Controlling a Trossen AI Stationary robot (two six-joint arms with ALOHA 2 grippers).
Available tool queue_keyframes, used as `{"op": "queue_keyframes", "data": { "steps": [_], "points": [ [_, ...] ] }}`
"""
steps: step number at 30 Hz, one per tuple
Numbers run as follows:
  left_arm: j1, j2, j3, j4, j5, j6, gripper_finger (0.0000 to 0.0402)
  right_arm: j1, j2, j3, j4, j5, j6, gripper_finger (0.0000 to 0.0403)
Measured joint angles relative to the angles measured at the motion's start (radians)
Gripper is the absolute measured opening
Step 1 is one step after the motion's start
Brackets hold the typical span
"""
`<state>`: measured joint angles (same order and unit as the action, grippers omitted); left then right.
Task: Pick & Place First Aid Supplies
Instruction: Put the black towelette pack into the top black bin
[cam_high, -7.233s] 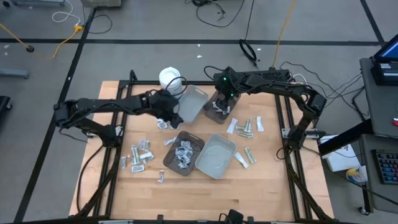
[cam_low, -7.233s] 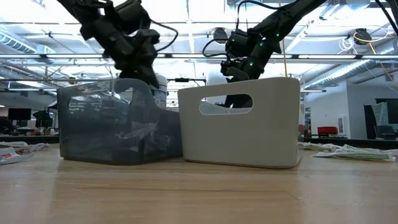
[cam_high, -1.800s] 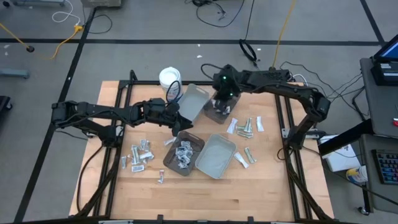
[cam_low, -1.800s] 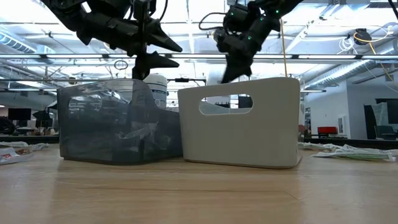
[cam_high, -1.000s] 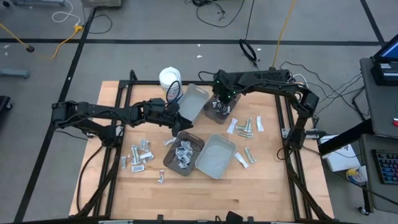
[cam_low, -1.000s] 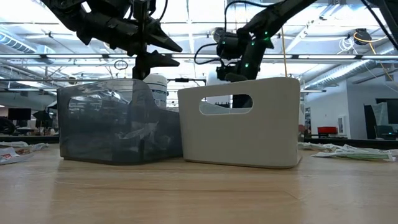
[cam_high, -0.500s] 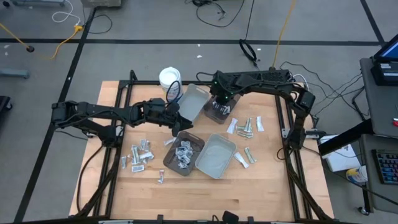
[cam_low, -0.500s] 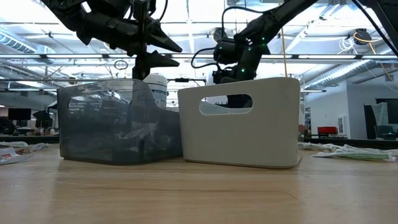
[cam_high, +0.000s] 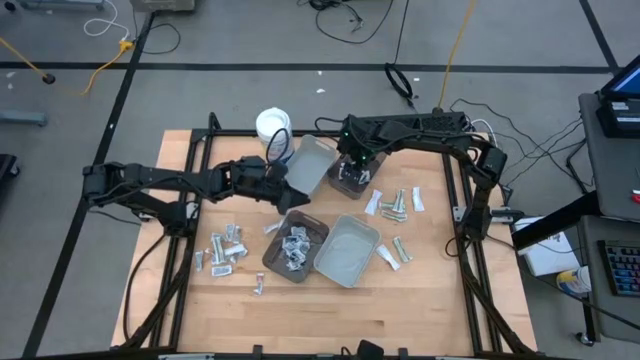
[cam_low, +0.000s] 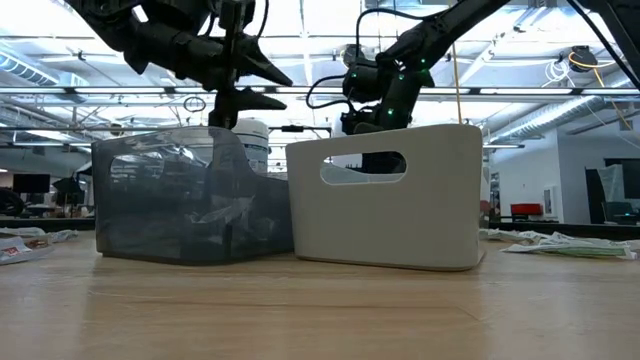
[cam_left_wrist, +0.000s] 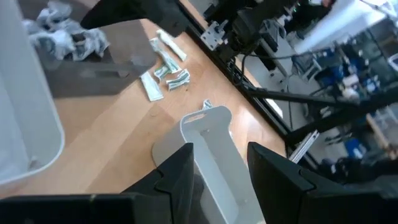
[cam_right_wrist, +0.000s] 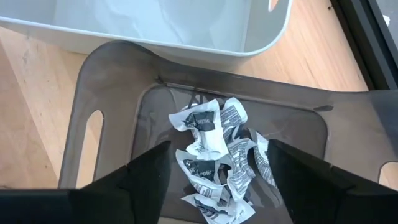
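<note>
My right gripper hangs open over the far brown tray, fingers pointing down, one to each side of the crumpled white packets on the tray's floor. In the high view it is at the table's far middle. My left gripper hovers open, holding nothing, between the far light grey tray and the near brown tray. Its wrist view looks past the fingers at the near light grey tray. Loose packets lie on the wood at the left and right.
A white round tub stands at the far edge, behind the left gripper. The near brown tray holds more packets; the near light grey tray stands beside it. More strips lie at the near right. The black frame rails border the table.
My right gripper has narrowed its gap above the far brown tray and otherwise stayed where it was. My left gripper has rolled a little about its own pointing line and shifted a little up and across. The trays and the loose packets on the table have not moved.
</note>
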<state>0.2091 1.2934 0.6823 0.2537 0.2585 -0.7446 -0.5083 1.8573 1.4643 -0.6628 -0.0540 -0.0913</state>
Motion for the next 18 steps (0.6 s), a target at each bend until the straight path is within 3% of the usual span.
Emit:
{"op": "queue_keyframes", "data": {
  "steps": [4, 11, 18],
  "points": [
    [0.020, -0.006, 0.017, -0.090, 0.012, -0.050, 0.0152, 0.000, 0.000, 0.000, 0.000, 0.000, 0.000, 0.0279],
    [0.035, -0.018, 0.131, -0.595, -0.075, -0.040, 0.0152, 0.000, 0.000, 0.000, 0.000, 0.000, 0.000, 0.0281],
    [0.035, -0.018, 0.184, -0.855, -0.185, -0.063, 0.0152, 0.000, 0.000, 0.000, 0.001, 0.000, 0.001, 0.0279]
  ]
}}
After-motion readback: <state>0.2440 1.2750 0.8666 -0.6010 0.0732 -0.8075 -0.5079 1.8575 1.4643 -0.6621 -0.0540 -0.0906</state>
